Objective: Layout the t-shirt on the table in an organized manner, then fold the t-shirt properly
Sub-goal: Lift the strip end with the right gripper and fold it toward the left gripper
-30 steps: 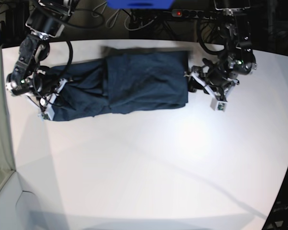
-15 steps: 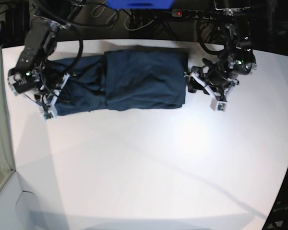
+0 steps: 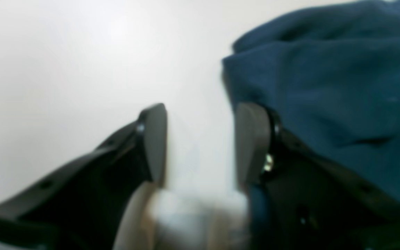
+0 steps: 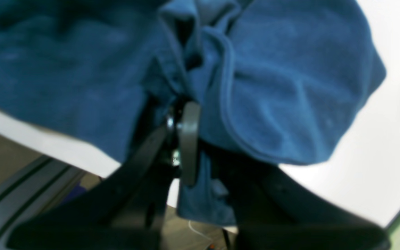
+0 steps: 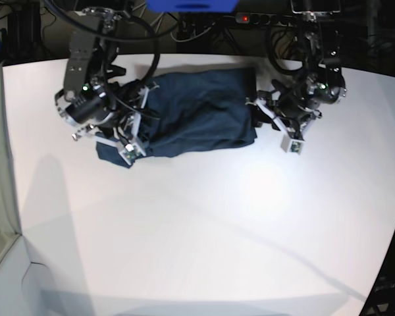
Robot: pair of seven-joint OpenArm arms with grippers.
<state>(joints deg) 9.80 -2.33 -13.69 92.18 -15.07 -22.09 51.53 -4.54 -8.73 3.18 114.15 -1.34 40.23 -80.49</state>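
The dark navy t-shirt (image 5: pixel 204 108) lies bunched at the back of the white table (image 5: pixel 204 224). Its left end is lifted and drawn over toward its middle. My right gripper (image 5: pixel 135 126) is shut on that end. In the right wrist view the cloth (image 4: pixel 276 86) hangs in folds around the one visible finger (image 4: pixel 189 139) and hides the other. My left gripper (image 5: pixel 257 116) stands open at the shirt's right edge. In the left wrist view bare table shows in the left gripper's (image 3: pixel 201 139) gap, and the far finger (image 3: pixel 252 142) is against the t-shirt (image 3: pixel 325 86).
Behind the table's back edge run cables, a power strip (image 5: pixel 257 18) with a red light and a blue object (image 5: pixel 191 5). The table edge curves away at the right (image 5: pixel 392 230). Its left edge (image 5: pixel 13 191) drops off.
The right arm has swung rightward, carrying the shirt's left end up and over toward the middle, so the shirt looks shorter. The left arm shifted slightly and stays open.
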